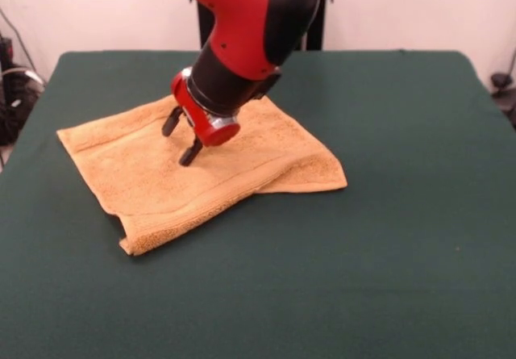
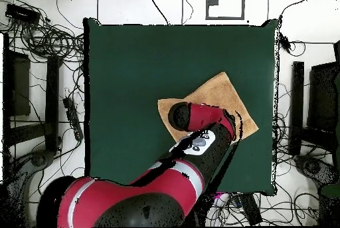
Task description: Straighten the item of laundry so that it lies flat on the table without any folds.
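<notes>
Presently the claw hangs just above the towel, its two dark fingers spread apart and gripping nothing. The arm slants down from above, so the claw points toward the middle of the cloth, nearer its far edge than its near one.

The towel lies on the worktop, left of centre in the front view. It is not flat: a second layer peeks out beneath the top layer along the right-hand side and ends in a corner pointing right, and the near left corner looks doubled as well (a thick, rolled hem shows there). So the cloth appears folded roughly in half.

To do this step well, you should not pinch in the middle, where both layers would likely be caught together. Aim instead for a free edge or corner of the top layer only, lower until one finger slides over and one under that single layer, then close. Lift only a little and draw the layer away from the fold line, so the lower layer stays put by friction on the felt.

From overhead, the arm covers much of the towel; only its far part and its left and right corners show, so the claw's contact cannot be judged there.
</notes>
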Tool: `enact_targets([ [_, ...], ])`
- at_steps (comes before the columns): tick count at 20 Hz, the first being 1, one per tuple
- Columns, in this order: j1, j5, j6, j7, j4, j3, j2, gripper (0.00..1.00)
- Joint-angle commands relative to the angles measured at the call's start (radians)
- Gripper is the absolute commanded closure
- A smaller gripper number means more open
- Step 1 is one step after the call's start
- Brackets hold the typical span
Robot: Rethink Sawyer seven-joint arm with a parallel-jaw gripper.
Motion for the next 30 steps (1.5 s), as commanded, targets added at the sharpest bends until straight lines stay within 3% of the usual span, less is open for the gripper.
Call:
enact_targets([
  [1, -0.067, 0.038, 0.11, 0.03, 0.112, 0.246, 0.012, 0.0],
  [6, -0.059, 0.02, 0.01, 0.039, 0.147, 0.281, -0.022, 0.0],
  [23, -0.112, 0.005, -0.026, 0.02, 0.172, 0.394, -0.128, 0.0],
  [26, -0.142, -0.008, -0.066, -0.007, 0.172, 0.439, -0.127, 0.0],
  [30, -0.25, -0.045, -0.136, -0.099, 0.206, 0.581, -0.154, 0.0],
])
